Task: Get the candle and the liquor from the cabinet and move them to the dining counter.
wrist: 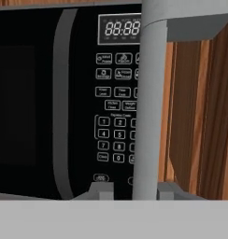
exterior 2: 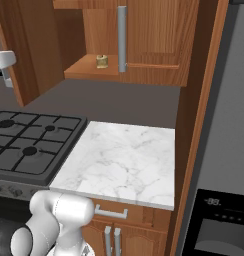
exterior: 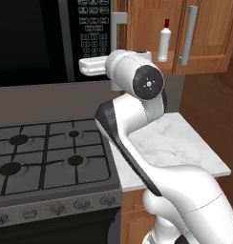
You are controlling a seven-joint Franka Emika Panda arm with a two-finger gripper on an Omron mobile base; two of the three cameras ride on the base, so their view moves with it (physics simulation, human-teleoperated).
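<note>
1. Left base view: I see the liquor standing upright on the shelf of the open cabinet, just beside a closed door's grey bar handle. It is a slim bottle with a narrow neck and red cap. I judge it rigid, smooth and likely slippery, top-heavy enough to tip if nudged. I would take it around the wide lower body, not the neck. My arm reaches up toward the left door beside the microwave.

2. Right base view: the candle sits on the same wooden shelf, near its front edge and close to the long handle. It is a tiny short cylinder, so I expect it to be light, stiff and easy to knock over or push back. I would pinch it across its sides, low, with the fingers coming in level. The marble slab by the stove lies below. The dining counter is not in sight here.

3. Hand view: the gripper has its fingertips set either side of the open door's bar handle, narrowly apart around it. Whether they press on it I cannot tell. The microwave keypad lies behind.

4. Contents: the shelf holds the bottle and the candle; neither is lifted yet.
</note>
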